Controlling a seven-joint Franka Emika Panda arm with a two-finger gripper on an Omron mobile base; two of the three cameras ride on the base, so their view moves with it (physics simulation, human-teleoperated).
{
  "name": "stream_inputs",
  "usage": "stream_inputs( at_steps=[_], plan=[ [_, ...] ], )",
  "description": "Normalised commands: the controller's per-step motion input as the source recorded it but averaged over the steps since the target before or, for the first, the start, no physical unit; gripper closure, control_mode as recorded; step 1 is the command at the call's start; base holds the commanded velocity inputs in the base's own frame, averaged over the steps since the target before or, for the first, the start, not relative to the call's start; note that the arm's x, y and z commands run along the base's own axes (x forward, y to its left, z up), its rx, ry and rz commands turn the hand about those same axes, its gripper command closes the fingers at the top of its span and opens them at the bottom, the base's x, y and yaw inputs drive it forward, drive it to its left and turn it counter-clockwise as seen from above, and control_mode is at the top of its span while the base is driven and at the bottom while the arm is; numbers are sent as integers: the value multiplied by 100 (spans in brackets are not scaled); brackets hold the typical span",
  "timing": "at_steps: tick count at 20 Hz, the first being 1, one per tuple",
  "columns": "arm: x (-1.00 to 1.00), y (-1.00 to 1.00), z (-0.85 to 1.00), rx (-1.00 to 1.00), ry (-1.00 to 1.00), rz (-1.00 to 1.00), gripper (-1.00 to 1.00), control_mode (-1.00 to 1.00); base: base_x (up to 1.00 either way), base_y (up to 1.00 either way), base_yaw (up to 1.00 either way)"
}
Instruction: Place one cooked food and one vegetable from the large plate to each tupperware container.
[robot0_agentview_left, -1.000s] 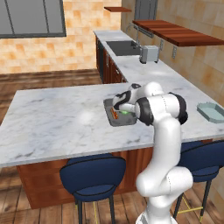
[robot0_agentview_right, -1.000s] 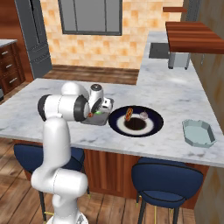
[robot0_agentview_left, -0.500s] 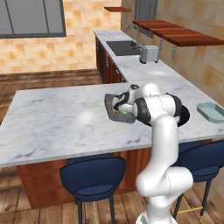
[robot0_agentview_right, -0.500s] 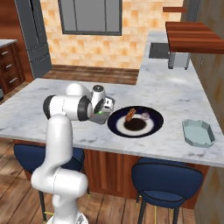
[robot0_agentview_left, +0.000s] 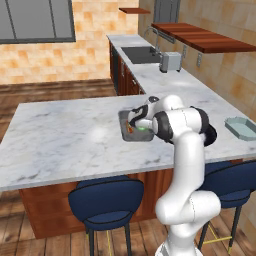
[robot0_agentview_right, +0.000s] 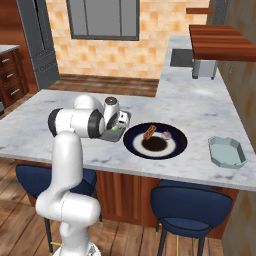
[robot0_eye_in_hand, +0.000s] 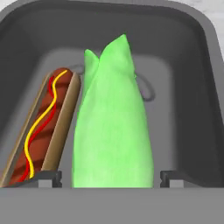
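Two tubs are counted on the marble counter (robot0_agentview_right: 200, 115): the dark grey tub (robot0_agentview_left: 126, 131), just beside the large plate (robot0_agentview_right: 175, 145) on its window side, and the pale teal-grey tub (robot0_agentview_right: 227, 152), well apart near the counter's right end. One hot dog (robot0_eye_in_hand: 41, 131) and one green leafy vegetable (robot0_eye_in_hand: 111, 127) are seen lying side by side inside the dark grey tub, touching or nearly so. On the large plate, one more hot dog (robot0_agentview_right: 149, 132) and one small pale item (robot0_agentview_right: 167, 134) are counted; what that pale item is cannot be told. Nothing can be made out inside the teal-grey tub.

The arm is bent sharply at the elbow, with the hand folded low over the dark grey tub. The gripper (robot0_eye_in_hand: 111, 178) is pointed down into the tub, its fingertips (robot0_eye_in_hand: 48, 177) spread wide on either side of the vegetable's near end, and no contact with it is seen. Two blue stools (robot0_agentview_right: 192, 207) are counted under the counter edge.
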Motion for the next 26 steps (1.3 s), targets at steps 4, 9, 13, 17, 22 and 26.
stream_inputs(
  at_steps=[4, 9, 13, 17, 22, 26],
  plan=[
    [-25, 0, 18, 0, -10, 0, -100, -100, 0, 0, 0],
    [-57, 0, 97, 0, -30, 0, -100, -100, 0, 0, 0],
    [-36, -47, 42, 0, -4, -4, -100, -100, 0, 0, 0],
    [-16, -63, 0, -6, 4, -13, -100, -100, 0, 0, 0],
    [10, -55, 3, -11, 15, -16, -100, -100, 0, 0, 0],
    [0, -54, 16, -3, 2, -16, -100, -100, 0, 0, 0]
  ],
)
